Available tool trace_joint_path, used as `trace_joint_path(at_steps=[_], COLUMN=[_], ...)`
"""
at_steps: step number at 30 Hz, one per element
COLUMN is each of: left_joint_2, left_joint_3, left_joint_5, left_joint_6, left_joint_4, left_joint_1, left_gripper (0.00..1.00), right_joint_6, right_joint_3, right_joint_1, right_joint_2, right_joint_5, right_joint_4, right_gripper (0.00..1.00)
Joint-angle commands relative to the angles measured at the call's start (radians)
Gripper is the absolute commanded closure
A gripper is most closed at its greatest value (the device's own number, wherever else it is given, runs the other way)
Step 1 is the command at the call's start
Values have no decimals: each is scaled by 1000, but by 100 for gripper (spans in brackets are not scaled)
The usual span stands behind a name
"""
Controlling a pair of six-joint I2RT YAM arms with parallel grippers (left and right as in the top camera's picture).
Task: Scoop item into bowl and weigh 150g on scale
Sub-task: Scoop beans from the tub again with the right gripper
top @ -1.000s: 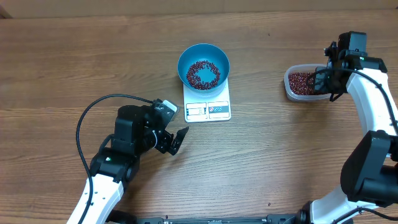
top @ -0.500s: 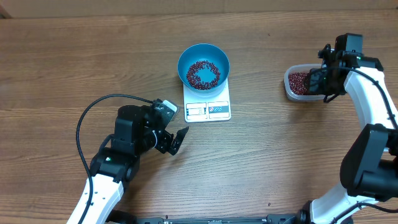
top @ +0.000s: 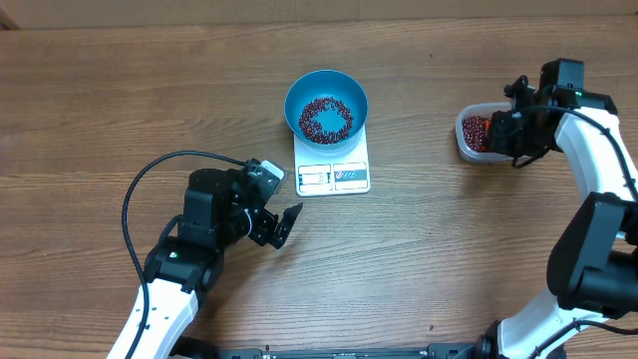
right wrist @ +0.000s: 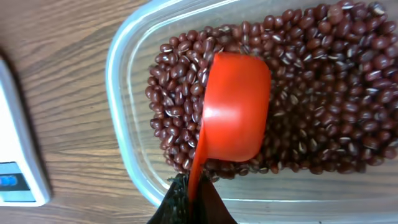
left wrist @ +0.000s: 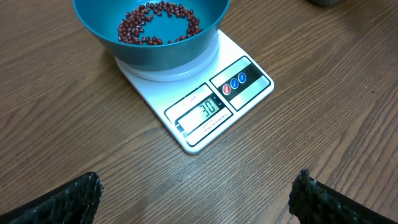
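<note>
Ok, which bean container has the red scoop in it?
The clear plastic tub, where the red scoop lies among the beans; the blue bowl on the scale has none.

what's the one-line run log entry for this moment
phase: scooping | right gripper: shut on red scoop, in beans in tub | left gripper: open, empty | bowl: on scale

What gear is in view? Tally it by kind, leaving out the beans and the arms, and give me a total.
blue bowl: 1
white scale: 1
clear tub: 1
red scoop: 1
Total: 4
</note>
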Motion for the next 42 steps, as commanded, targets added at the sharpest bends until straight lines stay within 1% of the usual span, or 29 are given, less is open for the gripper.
trace_joint_path(at_steps=[1,6,16,22,33,42], left_joint_2=[7,7,7,7,7,7], left_joint_3=[0,0,0,0,0,0], left_joint_5=[-3,-3,-3,-3,-3,-3], left_joint_6=[-11,-11,-11,-11,-11,-11], left_joint_4=[1,1,1,1,1,1], left_joint_1=[3,3,3,3,3,3], left_gripper=[0,0,1,0,0,0], right_joint_6=[14,36,67,82,81,27], right_joint_3=[-7,-7,-7,-7,-7,-7], right_joint_1=[-31,-64,-81,-94,-200,-283], right_joint_2=[9,23,127,128,128,128], right_joint_5=[-171,-240,-359,-394,-450,-581], right_joint_4=[-3,-3,8,5,-23,-42], right_gripper=[96,96,96,96,96,96])
